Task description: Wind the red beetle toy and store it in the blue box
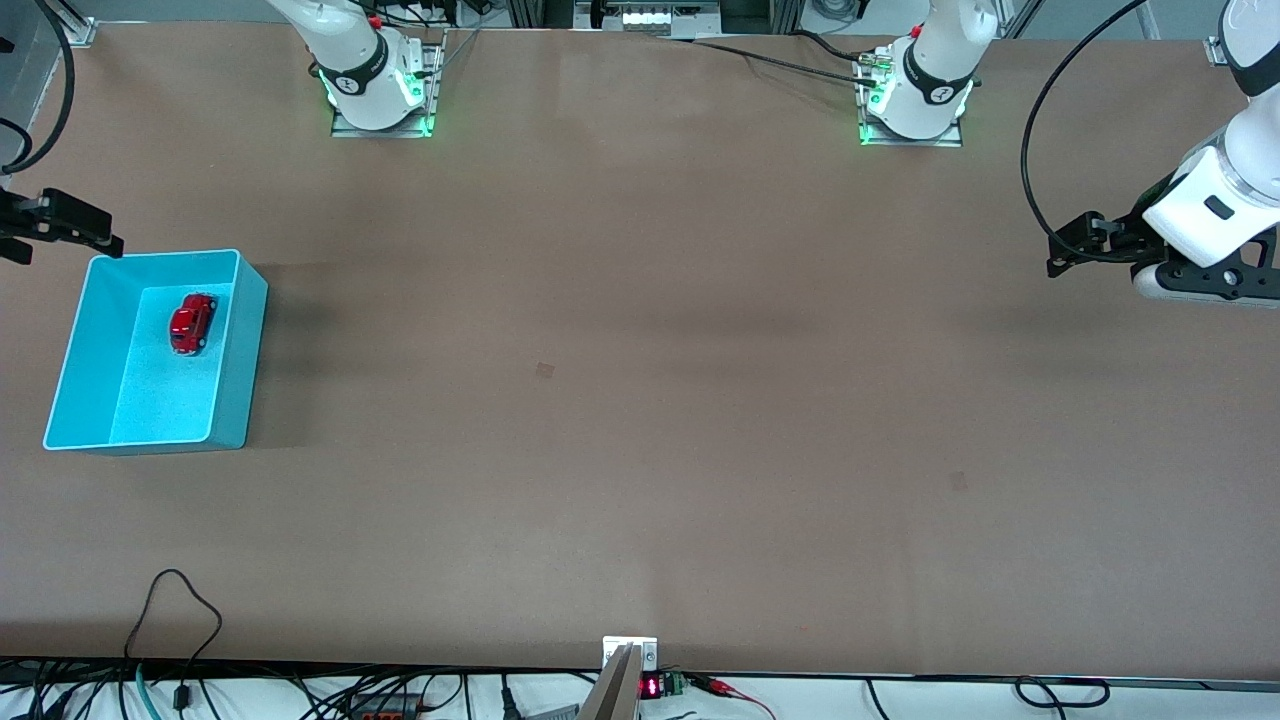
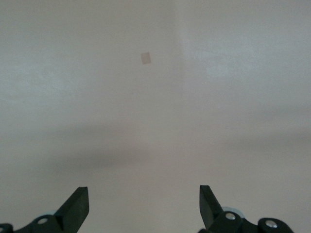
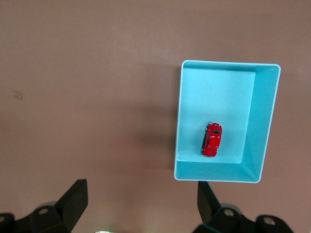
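The red beetle toy (image 1: 191, 323) lies inside the blue box (image 1: 252, 330), in the half farther from the front camera. The box stands toward the right arm's end of the table. My right gripper (image 1: 72, 228) is up in the air beside the box's farther edge, open and empty. The right wrist view shows the box (image 3: 262, 121) with the toy (image 3: 212, 139) in it, beside the open right gripper (image 3: 142, 190). My left gripper (image 1: 1078, 250) waits, open and empty, over the bare table at the left arm's end. In the left wrist view this gripper (image 2: 144, 195) has only tabletop under it.
The two arm bases (image 1: 380, 90) (image 1: 915, 100) stand along the table's edge farthest from the front camera. Cables (image 1: 180, 610) lie at the edge nearest it. A small pale mark (image 1: 544, 370) is on the brown tabletop.
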Robot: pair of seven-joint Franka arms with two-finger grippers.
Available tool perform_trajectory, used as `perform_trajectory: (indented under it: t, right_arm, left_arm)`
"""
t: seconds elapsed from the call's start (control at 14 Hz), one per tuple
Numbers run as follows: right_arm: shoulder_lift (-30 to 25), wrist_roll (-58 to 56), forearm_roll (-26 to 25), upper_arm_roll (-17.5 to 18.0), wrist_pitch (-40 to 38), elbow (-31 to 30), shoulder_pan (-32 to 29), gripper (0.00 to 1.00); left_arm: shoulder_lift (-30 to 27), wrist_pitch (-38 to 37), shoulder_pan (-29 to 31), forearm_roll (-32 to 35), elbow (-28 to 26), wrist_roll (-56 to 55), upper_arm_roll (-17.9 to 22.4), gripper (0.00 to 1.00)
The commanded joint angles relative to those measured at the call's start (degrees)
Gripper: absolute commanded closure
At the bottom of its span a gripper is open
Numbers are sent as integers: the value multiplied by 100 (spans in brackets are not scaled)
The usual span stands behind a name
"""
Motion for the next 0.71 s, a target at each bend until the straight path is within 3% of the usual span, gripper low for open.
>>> perform_trajectory:
  t: [0.0, 0.5, 0.64]
  right_arm:
    - [22, 93, -81, -11, -77, 41, 44, 0]
    - [39, 120, -81, -20, -68, -29, 53, 0]
    - [66, 181, -81, -64, -95, -29, 341, 0]
  left_arm:
    - [-23, -107, -37, 99, 86, 86, 11, 0]
    - [-23, -116, -28, 99, 77, 86, 11, 0]
    - [-32, -116, -37, 99, 86, 86, 11, 0]
